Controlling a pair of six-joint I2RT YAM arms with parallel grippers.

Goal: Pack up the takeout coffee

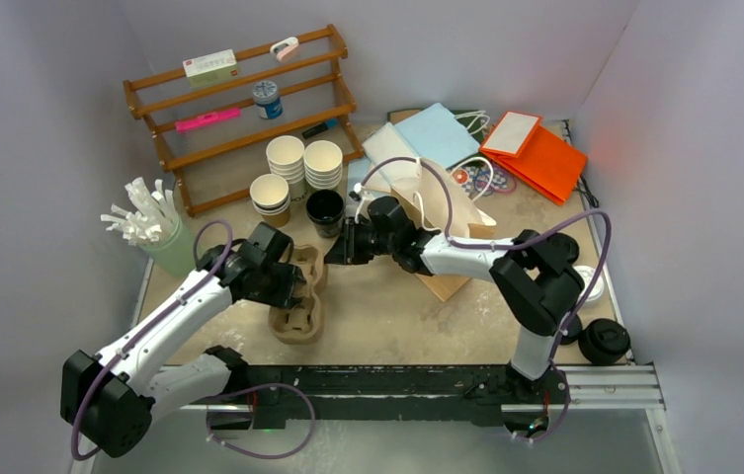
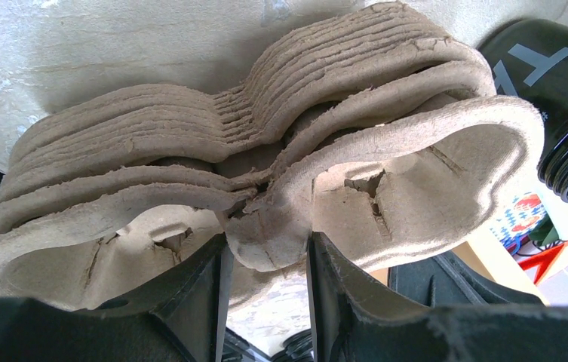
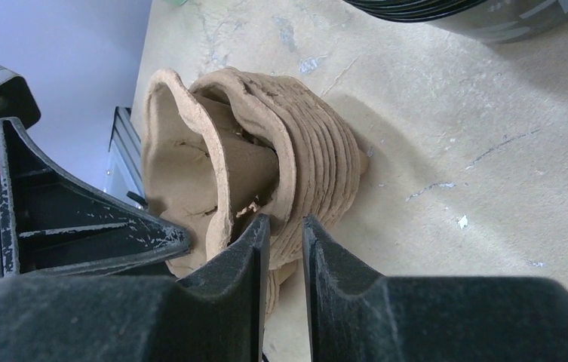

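Left hand (image 2: 265, 249) clamps top pulp tray (image 2: 416, 181) mid-waist; right hand (image 3: 284, 226) straddles far rim of tray stack (image 3: 326, 166), we can't tell if gripping; kraft cups (image 1: 286, 158) lie beyond that end.

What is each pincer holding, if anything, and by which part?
The left pincer grips the stack of moulded brown pulp cup trays at the narrow waist between its wells. The right pincer straddles the stack's end rim; whether it grips cannot be told.

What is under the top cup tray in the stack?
Under the top tray sits a nested stack of pulp trays, rims showing in layers. Their cup wells and the table beneath are covered.
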